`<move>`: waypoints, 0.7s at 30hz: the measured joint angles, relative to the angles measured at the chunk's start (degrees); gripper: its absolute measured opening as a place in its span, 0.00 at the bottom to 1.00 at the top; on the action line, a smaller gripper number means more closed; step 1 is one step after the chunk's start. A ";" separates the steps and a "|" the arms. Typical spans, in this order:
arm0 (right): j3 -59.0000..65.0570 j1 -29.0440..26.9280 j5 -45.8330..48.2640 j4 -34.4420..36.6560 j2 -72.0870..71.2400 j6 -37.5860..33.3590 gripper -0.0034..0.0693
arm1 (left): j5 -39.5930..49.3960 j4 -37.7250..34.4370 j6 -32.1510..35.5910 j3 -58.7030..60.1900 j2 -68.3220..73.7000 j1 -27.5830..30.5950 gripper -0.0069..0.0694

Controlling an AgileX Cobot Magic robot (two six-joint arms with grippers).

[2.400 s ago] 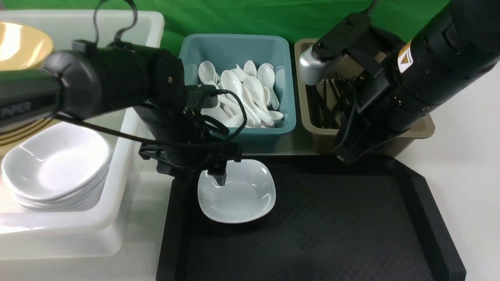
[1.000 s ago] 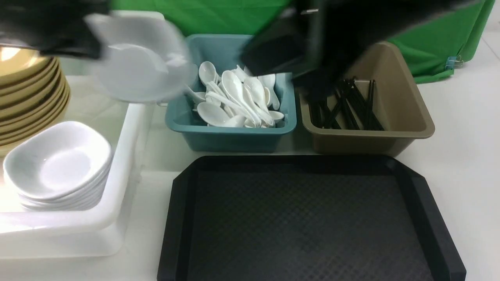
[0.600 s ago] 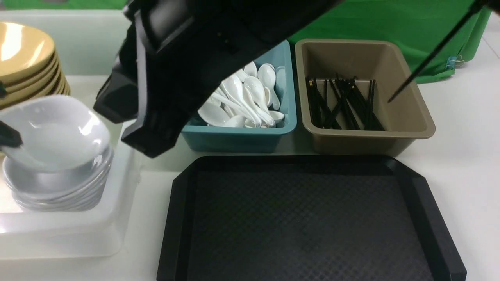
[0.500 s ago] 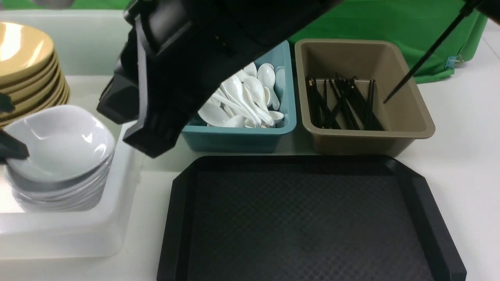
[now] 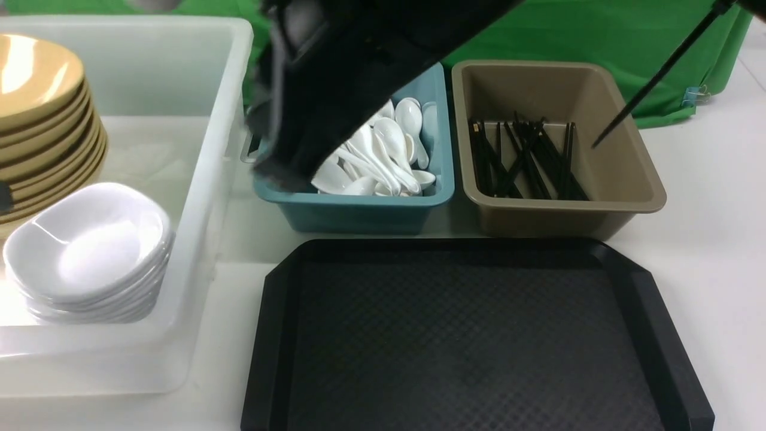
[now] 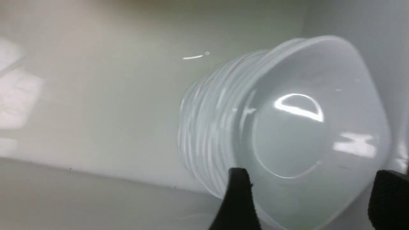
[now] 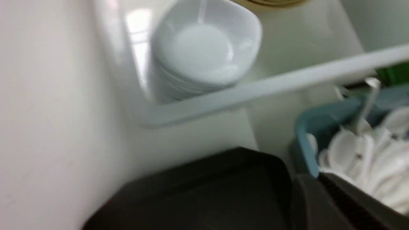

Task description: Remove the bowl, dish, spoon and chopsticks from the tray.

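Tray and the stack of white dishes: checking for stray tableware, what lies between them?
In the front view, only the white tub's wall and a bare strip of table lie between the tray and the stack of white dishes.

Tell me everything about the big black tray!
The tray is a black rectangle with cut-off corners, a raised rim and a diamond-patterned floor; it looks like plastic. It lies flat on the white table, in front of the teal bin and the brown bin. Nothing sits on it. Its near edge runs out of the picture.
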 joint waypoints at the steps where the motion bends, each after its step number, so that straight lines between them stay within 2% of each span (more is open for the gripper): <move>1: 0.00 -0.91 0.80 -2.33 -0.69 1.85 0.07 | 0.36 -0.05 0.71 -0.61 -2.00 -1.17 0.63; 2: 0.00 -2.31 1.64 -4.40 -1.79 3.38 0.07 | 0.49 -0.49 1.62 -0.81 -3.60 -2.54 0.57; 4: 0.00 -6.34 3.41 -7.71 -5.31 5.66 0.06 | -0.43 -1.71 5.38 -0.87 -7.92 -7.71 0.35; 5: 0.26 -8.55 4.18 -8.63 -7.84 6.56 0.06 | -2.16 -2.21 8.72 -0.74 -10.75 -12.54 0.23; 7: 1.34 -12.22 4.04 -9.57 -12.12 7.81 0.06 | -4.97 -2.61 10.76 -0.26 -14.81 -17.56 0.14; 10: 7.21 -17.80 -0.14 -10.89 -20.98 9.95 0.06 | -7.79 -2.98 11.42 1.46 -22.61 -26.76 0.09; 13: 19.77 -21.03 -11.39 -11.57 -33.07 11.80 0.06 | -10.80 -2.98 11.49 5.95 -30.78 -32.33 0.08; 21: 64.48 -22.04 -48.77 -12.03 -65.52 19.21 0.06 | -30.66 -1.78 9.41 31.43 -52.42 -34.51 0.08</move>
